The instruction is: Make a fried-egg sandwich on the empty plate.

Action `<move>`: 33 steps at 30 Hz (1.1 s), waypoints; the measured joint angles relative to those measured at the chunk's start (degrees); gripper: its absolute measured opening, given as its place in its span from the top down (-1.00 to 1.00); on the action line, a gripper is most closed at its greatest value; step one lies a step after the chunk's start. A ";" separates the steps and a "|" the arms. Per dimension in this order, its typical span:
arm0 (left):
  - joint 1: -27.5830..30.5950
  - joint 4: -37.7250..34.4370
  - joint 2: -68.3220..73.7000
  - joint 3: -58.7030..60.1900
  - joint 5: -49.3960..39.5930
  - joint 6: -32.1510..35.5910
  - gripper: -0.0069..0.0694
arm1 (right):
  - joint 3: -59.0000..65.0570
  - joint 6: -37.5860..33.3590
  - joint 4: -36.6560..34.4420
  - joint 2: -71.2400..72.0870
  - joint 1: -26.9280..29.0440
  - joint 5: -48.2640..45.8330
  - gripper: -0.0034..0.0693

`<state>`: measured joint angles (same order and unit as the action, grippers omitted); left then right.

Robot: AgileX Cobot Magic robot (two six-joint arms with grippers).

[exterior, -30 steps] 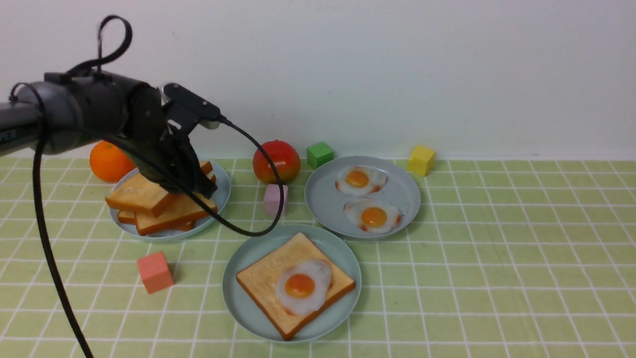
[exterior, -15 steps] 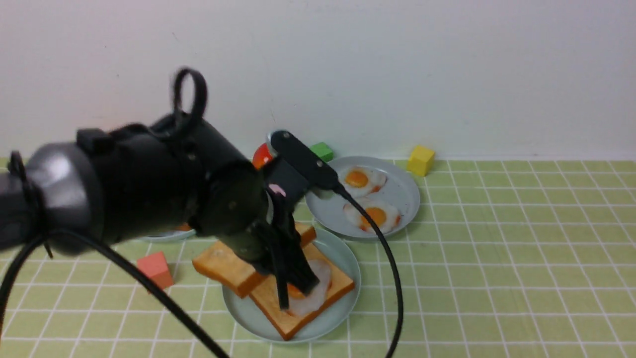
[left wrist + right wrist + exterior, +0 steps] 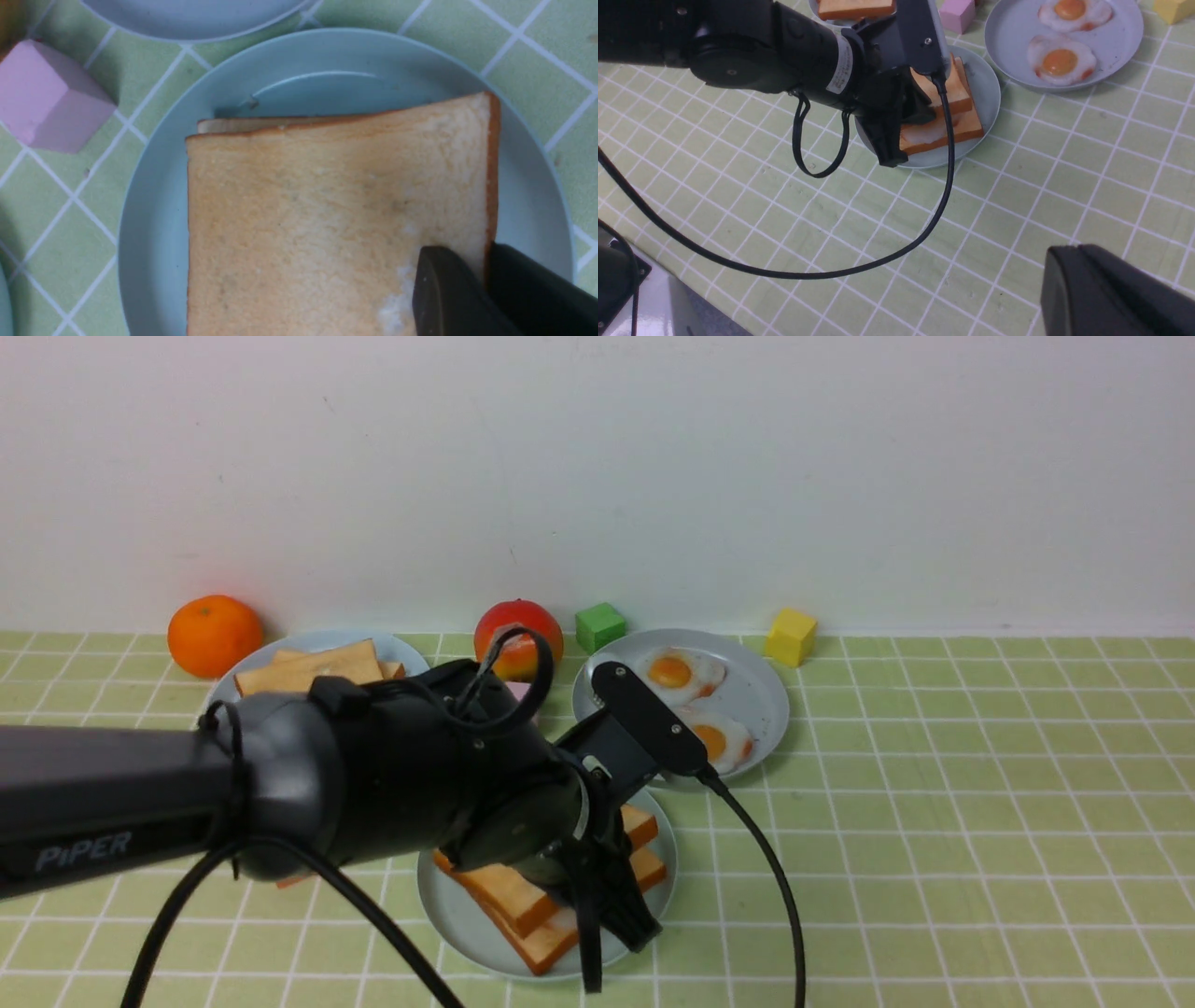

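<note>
The pale green plate holds the sandwich: a lower toast slice, a fried egg showing only as a white edge, and a top toast slice lying skewed over them. My left gripper is shut on the top slice, with one finger on its upper face and the other under its crust edge, over the plate. My right gripper is shut and empty, held over the table well away from the plate; it is out of the front view.
A greyer plate with two fried eggs sits behind the sandwich. Another plate with loose toast is at the back left. An orange, an apple, a green cube, a yellow cube and a pink cube stand around.
My left arm carried a toast slice from the back-left plate to the front plate and lowered it over the egg, which is now covered.
</note>
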<state>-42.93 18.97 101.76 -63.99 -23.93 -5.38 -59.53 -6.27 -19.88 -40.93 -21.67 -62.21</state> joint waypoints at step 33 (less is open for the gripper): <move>0.01 -7.04 -31.98 2.63 -6.04 -11.01 0.49 | 0.00 0.00 -1.28 0.38 0.00 -3.59 0.82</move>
<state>-42.92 11.93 69.78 -61.35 -29.97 -16.39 -59.53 -6.27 -21.15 -40.55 -21.67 -65.80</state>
